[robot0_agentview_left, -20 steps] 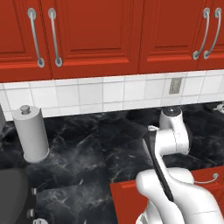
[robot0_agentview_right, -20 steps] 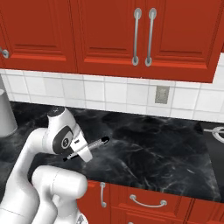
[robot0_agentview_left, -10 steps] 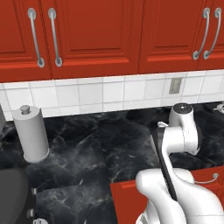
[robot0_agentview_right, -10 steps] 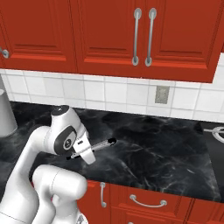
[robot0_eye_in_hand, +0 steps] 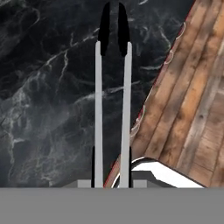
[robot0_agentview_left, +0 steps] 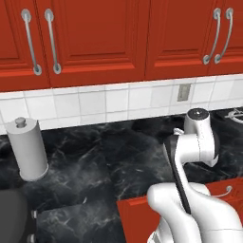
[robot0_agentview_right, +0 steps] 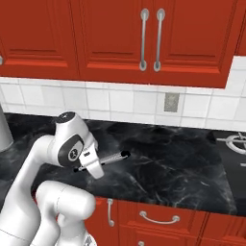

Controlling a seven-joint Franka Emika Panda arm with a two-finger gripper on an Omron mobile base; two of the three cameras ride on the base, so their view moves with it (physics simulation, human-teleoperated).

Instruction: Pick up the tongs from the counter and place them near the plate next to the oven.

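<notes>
On the far left stood a grey canister (robot0_agentview_left: 27, 148) on the black counter (robot0_agentview_left: 109, 156), and it had not moved at all. More to the right, the white arm had swung further right over the last second, and its bend now sat higher and closer to the wall tiles. The gripper (robot0_agentview_right: 96, 166) had turned with it, but the slant of the tongs (robot0_agentview_right: 106, 159) had barely changed above the counter, with the dark tip still aimed up toward the wall. In the hand view the tongs (robot0_eye_in_hand: 113, 94) ran straight out from the gripper (robot0_eye_in_hand: 112, 168), two grey arms side by side with black tips, held up in the air over the marble. The jaws were closed on the tongs near their joined end. The wooden floor (robot0_eye_in_hand: 192, 109) showed past the counter edge on the right of that view. So picking up looked done, and carrying had begun. At the far right a bit of the hob (robot0_agentview_right: 235, 144) peeked in. The plate and the oven were nowhere to be seen, so there was likely a good way to go, maybe with the base driving too.
</notes>
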